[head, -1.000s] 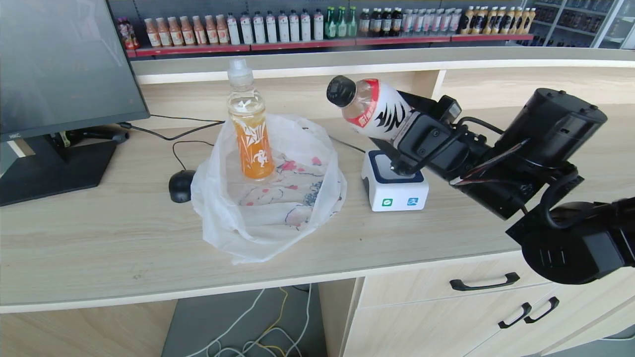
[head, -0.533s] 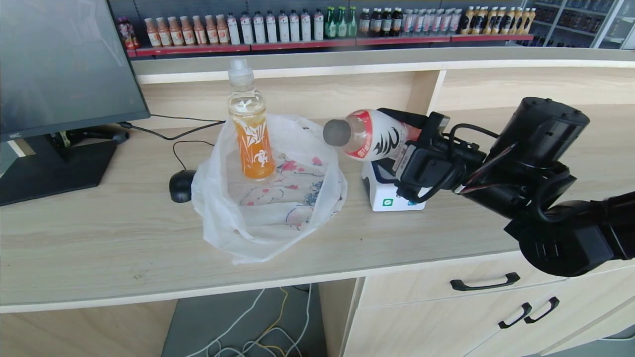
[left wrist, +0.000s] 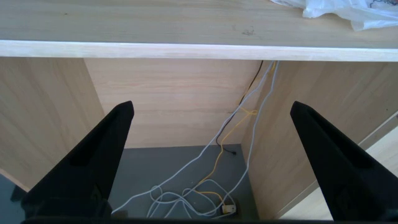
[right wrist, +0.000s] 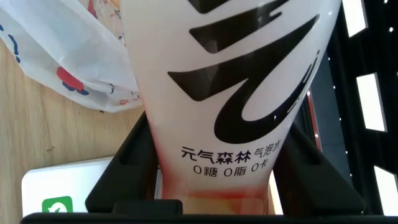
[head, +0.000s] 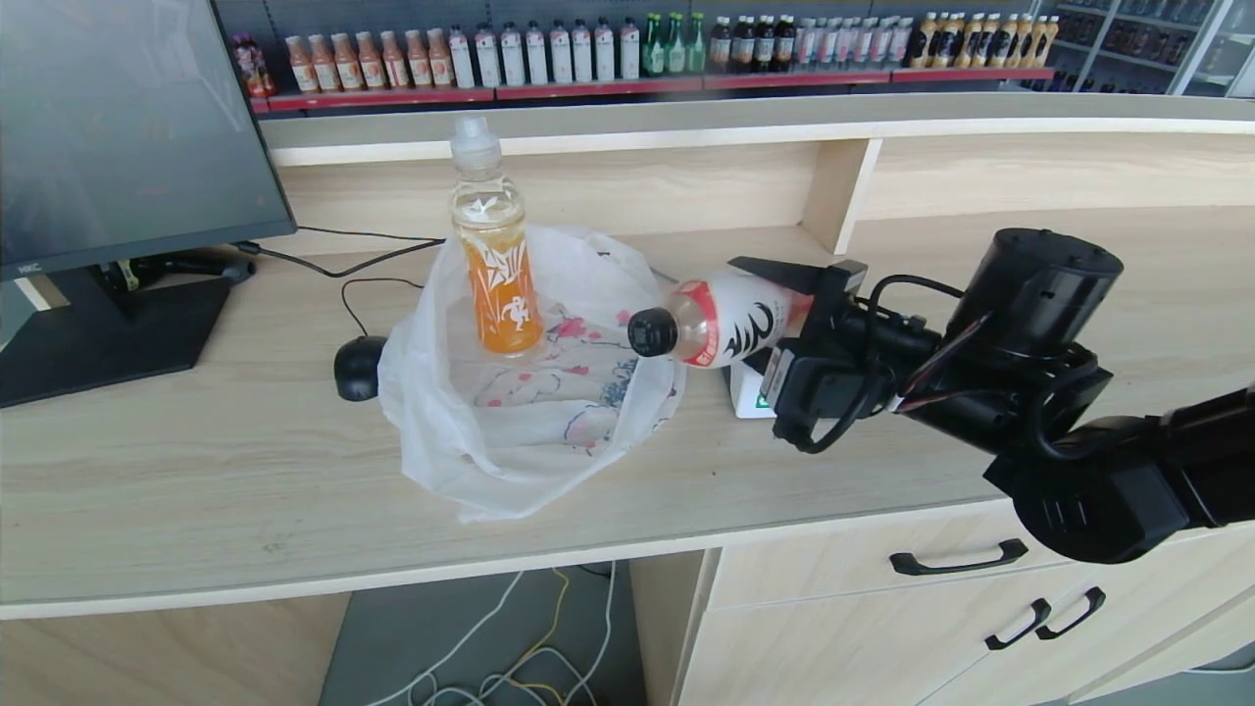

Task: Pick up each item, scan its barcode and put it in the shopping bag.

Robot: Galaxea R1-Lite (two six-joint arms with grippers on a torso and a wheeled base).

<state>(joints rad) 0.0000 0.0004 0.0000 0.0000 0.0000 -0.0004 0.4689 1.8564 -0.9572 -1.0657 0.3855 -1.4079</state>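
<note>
Though sideways, bottle (head: pixel 721 326) in right claw (head: pixel 753 328)

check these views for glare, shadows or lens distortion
Head view: counter edge bows, wide-angle distortion; faint reflections on the monitor. Left wrist view: open left end effector is a dark silhouette. Right wrist view: white bottle brightly lit, no hard shadow.

Bright, even daylight; soft shadows, sharp focus.

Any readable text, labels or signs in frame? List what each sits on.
white bottle: black brush mark over a row of small characters; brand print, not quoted.
scanner: green square icon.
orange bottle: white drawings, no legible letters.
monitor: bezel logo too small.
shelf bottles: labels too small.
</note>
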